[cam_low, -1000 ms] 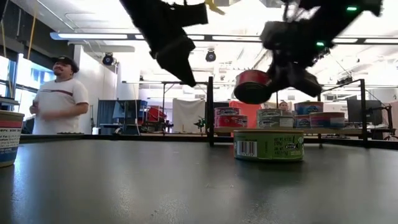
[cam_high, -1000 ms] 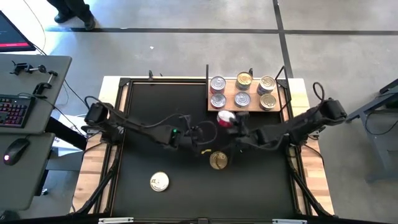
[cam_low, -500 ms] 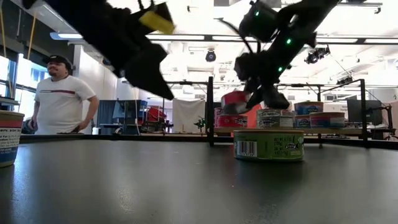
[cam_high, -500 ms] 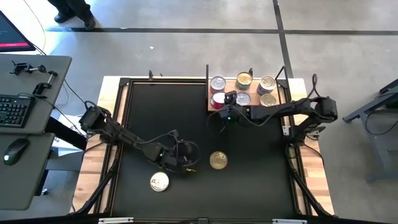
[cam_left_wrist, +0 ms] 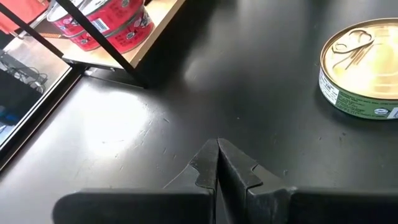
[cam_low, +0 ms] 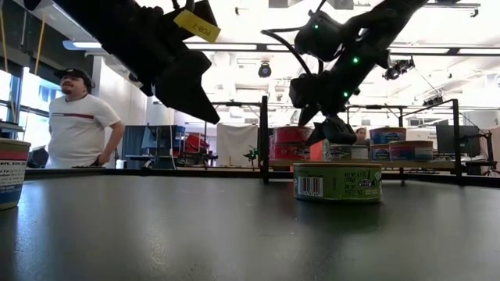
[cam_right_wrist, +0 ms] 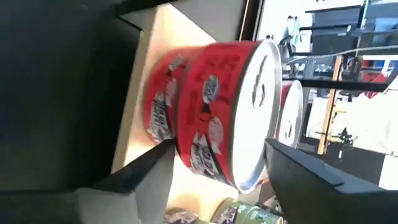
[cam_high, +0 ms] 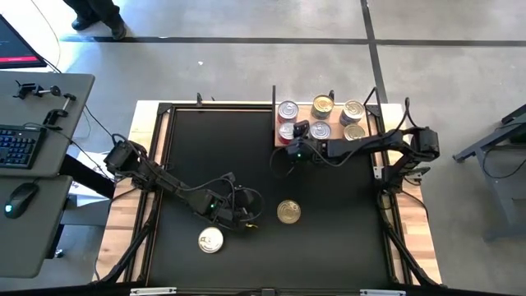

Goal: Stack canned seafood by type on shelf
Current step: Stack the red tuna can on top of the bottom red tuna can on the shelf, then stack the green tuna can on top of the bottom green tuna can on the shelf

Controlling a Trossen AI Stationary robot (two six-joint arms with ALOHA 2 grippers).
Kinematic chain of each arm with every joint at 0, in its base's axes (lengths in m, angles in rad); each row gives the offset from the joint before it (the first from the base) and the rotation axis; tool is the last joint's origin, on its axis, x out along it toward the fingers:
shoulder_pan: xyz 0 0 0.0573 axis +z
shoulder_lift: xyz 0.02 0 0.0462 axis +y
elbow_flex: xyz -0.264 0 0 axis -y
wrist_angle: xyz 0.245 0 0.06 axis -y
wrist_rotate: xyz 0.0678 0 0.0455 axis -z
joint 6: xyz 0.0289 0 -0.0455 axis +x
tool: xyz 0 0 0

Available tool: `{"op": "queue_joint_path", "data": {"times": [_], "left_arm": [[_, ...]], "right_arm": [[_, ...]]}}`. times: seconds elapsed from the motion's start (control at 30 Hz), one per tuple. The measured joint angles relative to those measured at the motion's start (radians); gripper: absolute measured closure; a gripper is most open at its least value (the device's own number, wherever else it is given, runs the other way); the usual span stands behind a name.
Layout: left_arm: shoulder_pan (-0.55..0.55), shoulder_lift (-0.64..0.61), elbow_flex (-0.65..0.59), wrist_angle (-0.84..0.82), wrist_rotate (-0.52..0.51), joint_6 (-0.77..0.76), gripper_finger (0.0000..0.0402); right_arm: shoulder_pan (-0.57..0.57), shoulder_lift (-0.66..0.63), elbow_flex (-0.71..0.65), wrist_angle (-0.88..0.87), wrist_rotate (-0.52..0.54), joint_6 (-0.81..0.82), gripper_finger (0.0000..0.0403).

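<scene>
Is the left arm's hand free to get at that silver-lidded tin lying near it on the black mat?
Probably yes: the left hand, shut and empty, hangs close by the silver-lidded tin, with only bare black mat between them.

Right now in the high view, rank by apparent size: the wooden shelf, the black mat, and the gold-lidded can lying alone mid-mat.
1. Black mat, by far the largest, covering most of the table.
2. Wooden shelf, several cans wide.
3. Gold-lidded can, smallest.

The straight-down view makes this ranking reliable.

Right claw (cam_high: pixel 289 134) reaches over the shelf's (cam_high: pixel 329 141) front corner, fingers spread. Left claw (cam_left_wrist: pixel 217 163) hovers well away from it, fingers pressed together.
</scene>
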Motion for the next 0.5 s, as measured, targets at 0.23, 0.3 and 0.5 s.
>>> {"op": "queue_joint_path", "data": {"times": [0.23,0.3,0.5], "left_arm": [[0.000,0.000,0.000,0.001,0.000,0.001,0.0401],[0.000,0.000,0.000,0.002,0.000,0.001,0.0401],[-0.001,0.000,0.000,-0.001,0.001,0.001,0.0401]], "right_arm": [[0.000,-0.020,0.059,-0.056,-0.019,0.022,0.0150],[0.000,-0.025,0.079,-0.086,-0.020,0.024,0.0150],[0.015,-0.028,0.173,-0.305,-0.031,0.177,0.0149]]}}
